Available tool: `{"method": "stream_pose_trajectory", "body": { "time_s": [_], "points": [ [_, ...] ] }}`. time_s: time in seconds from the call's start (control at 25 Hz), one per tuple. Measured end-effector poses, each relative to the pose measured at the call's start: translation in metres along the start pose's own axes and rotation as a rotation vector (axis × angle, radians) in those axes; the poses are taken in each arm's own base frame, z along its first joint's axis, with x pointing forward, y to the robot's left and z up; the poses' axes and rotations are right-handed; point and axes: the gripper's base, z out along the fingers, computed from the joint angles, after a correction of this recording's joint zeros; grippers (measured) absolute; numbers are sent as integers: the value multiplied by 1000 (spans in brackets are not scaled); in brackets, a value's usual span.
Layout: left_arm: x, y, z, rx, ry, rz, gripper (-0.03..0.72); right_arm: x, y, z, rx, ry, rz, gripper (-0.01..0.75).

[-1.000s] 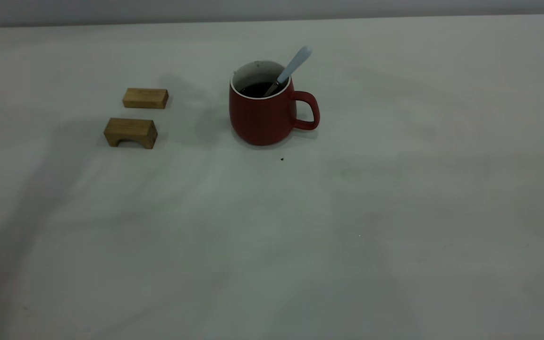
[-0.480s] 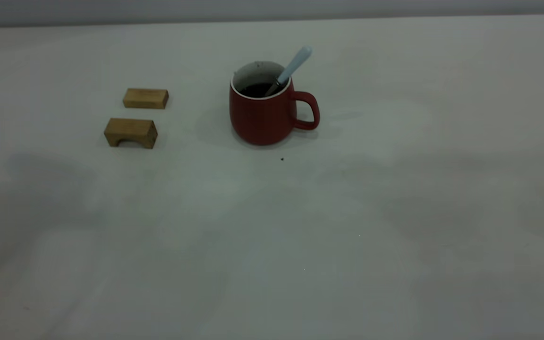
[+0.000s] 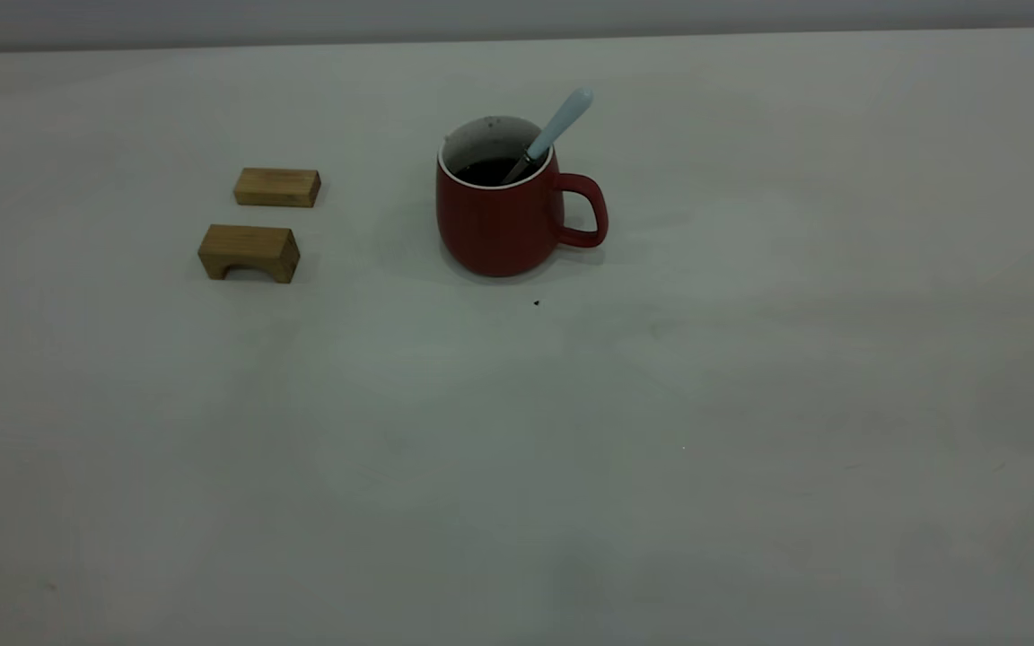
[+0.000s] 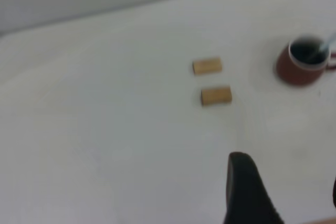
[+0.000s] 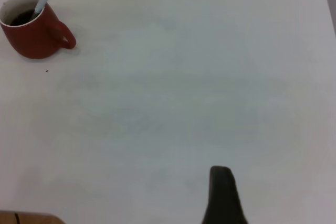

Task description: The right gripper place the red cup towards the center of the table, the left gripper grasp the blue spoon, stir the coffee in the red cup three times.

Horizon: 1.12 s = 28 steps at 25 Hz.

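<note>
While neither arm appears in the exterior view, we see the red cup (image 3: 499, 215) standing upright on the table (image 3: 750, 404), near the middle of its width and toward the far edge. Its loop handle (image 3: 585, 210) points to that view's right. We note the white interior and rim, and the coffee (image 3: 486, 170) as a dark pool low inside. The blue spoon (image 3: 553, 130) stands in the cup, bowl end down in the liquid, its neck leaning on the rim just above the handle side and its pale handle slanting up and to the right, clear of any gripper.

To the left of the cup, well apart from it, we find two wooden blocks: a plain rectangular block (image 3: 276, 187) farther back and an arched block (image 3: 249, 252) nearer, close together but not touching. A small dark speck (image 3: 536, 302) lies on the table just in front of the cup.

From the left wrist view we see one dark finger (image 4: 244, 192) of the left gripper above bare table, with both blocks and the cup far off; nothing is held on it, but whether the jaws are parted we cannot tell. From the right wrist view we likewise see a single dark finger (image 5: 221, 195) of the right gripper over bare table, the cup well away; its state we cannot tell either.
</note>
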Motion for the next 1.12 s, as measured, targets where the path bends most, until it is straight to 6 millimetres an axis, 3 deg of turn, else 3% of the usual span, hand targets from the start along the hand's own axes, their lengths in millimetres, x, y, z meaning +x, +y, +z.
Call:
{"method": "stream_pose_trajectory", "body": {
  "time_s": [0.28, 0.56, 0.68, 0.84, 1.12],
  "points": [
    [100, -10, 14, 3, 36, -52, 469, 0, 0, 0, 0, 0, 0, 579],
    [167, -18, 46, -96, 84, -162, 469, 0, 0, 0, 0, 0, 0, 579],
    [181, -21, 53, -95, 64, -171, 469, 0, 0, 0, 0, 0, 0, 579],
    [187, -23, 47, -106, -21, -168, 469, 0, 0, 0, 0, 0, 0, 579],
    [190, -24, 45, -109, -47, -167, 469, 0, 0, 0, -1, 0, 0, 579]
  ]
}}
